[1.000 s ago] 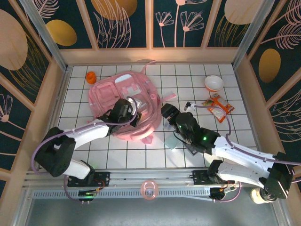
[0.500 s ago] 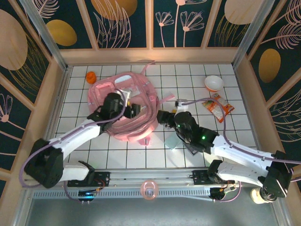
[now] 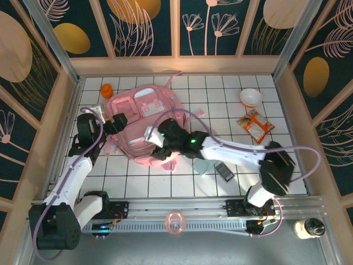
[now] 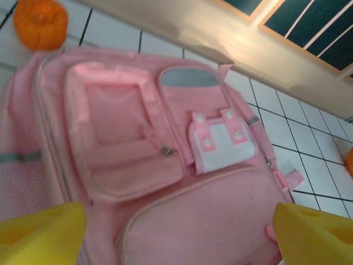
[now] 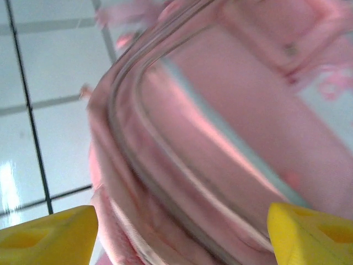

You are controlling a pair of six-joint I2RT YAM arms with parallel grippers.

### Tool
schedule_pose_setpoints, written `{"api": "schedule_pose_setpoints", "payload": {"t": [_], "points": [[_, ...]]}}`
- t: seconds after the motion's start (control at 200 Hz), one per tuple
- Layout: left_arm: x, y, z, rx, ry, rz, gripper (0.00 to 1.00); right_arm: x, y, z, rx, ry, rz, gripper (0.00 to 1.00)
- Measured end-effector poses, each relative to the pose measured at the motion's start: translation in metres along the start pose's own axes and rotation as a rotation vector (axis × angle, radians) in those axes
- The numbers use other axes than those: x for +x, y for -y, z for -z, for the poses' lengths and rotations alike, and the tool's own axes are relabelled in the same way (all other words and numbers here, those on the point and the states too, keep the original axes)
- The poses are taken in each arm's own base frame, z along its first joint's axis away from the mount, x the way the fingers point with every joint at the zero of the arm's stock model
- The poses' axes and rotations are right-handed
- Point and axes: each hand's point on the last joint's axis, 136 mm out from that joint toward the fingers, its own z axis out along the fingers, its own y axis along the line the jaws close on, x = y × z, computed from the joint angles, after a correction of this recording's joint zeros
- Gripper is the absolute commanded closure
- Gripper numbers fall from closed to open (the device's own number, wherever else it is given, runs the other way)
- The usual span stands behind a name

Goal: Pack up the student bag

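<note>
orange object (image 3: 107,90), white bowl (image 3: 251,97), snack packet (image 3: 255,124)

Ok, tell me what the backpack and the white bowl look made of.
Backpack: soft woven fabric with a matte pink finish. It creases and shows stitched seams and zipped pockets.
Bowl: smooth white, probably glazed ceramic or hard plastic. It is too small here to tell which.

No legible text on the student bag (image 3: 144,107), orange packet (image 3: 255,126) print too small
</note>
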Motion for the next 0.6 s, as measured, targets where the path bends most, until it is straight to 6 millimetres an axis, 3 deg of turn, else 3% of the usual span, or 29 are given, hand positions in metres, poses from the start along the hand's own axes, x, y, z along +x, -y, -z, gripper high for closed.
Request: {"api": "schedule_pose_setpoints", "payload": {"t": [0.17,0.39,0.475,0.601], "points": [[0.016,-0.005,0.004,0.018,-0.015,0.071,0.13,0.027,-0.033,-0.05,-0.097,-0.136,0.179,0.15],[0.025,-0.007,0.006,0.034,-0.014,0.127,0.15,0.053,-0.039,-0.078,-0.113,-0.214,0.266,0.16],[0.027,-0.008,0.006,0.038,-0.015,0.142,0.16,0.053,-0.035,-0.084,-0.083,-0.197,0.279,0.55],[0.027,-0.007,0.006,0.043,-0.016,0.146,0.16,0.05,-0.029,-0.088,-0.037,-0.166,0.287,0.87]]}}
